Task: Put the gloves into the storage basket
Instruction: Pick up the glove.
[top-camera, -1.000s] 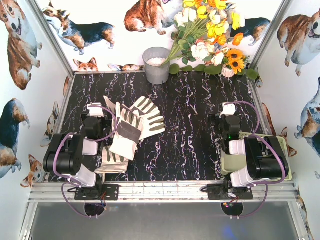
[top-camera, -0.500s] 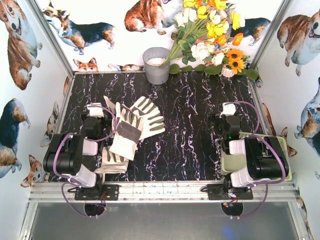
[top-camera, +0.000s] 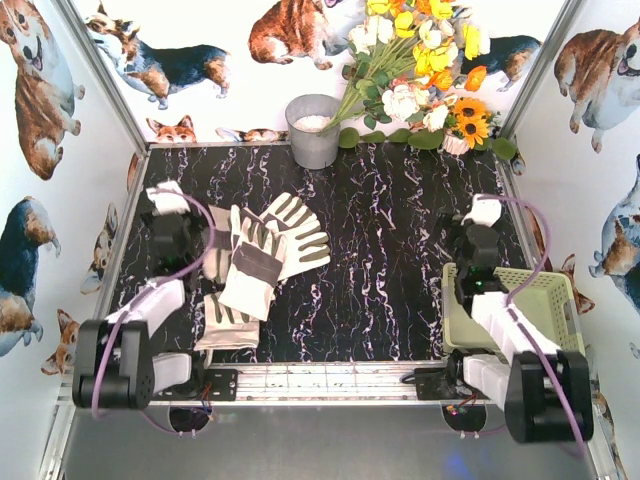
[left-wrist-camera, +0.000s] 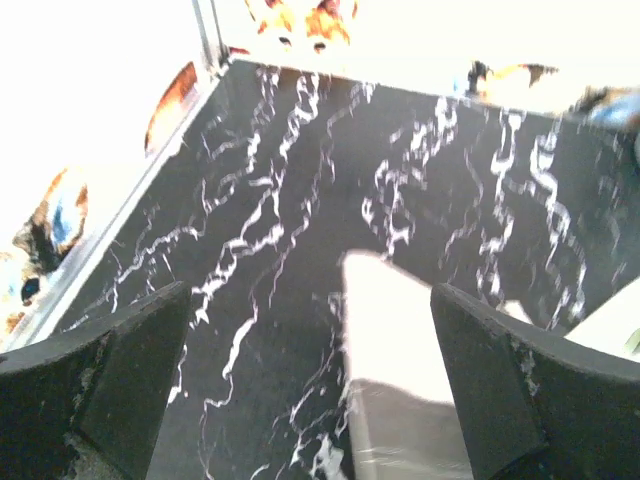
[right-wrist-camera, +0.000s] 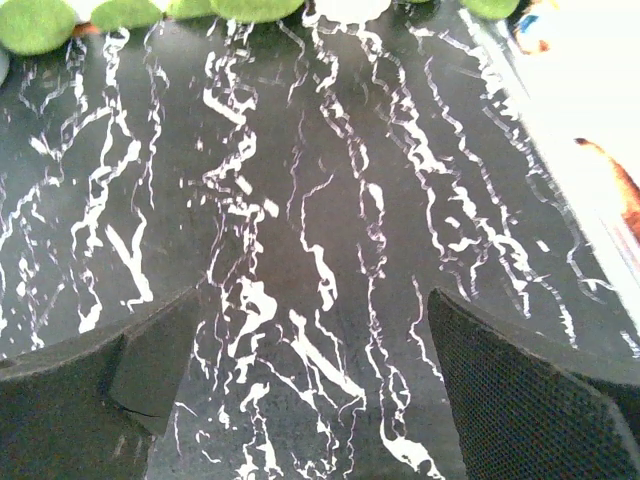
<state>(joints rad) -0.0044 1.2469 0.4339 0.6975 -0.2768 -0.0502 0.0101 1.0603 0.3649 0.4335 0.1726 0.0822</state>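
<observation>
Gloves (top-camera: 262, 262) lie cream, grey-fingered; left end effector (left-wrist-camera: 310, 310) and right end effector (right-wrist-camera: 315, 310) gape wide.

Your left arm (top-camera: 150, 305) reaches away from its base, with the elbow folded back low beside the base and the forearm angled forward and slightly right. The left gripper (left-wrist-camera: 308, 290) points ahead and down, its jaws spread wide with nothing between the fingers (left-wrist-camera: 130, 380). Your right arm (top-camera: 505, 320) mirrors that pose, elbow low at the near right. The right gripper (right-wrist-camera: 315, 295) is also spread wide and empty.
</observation>
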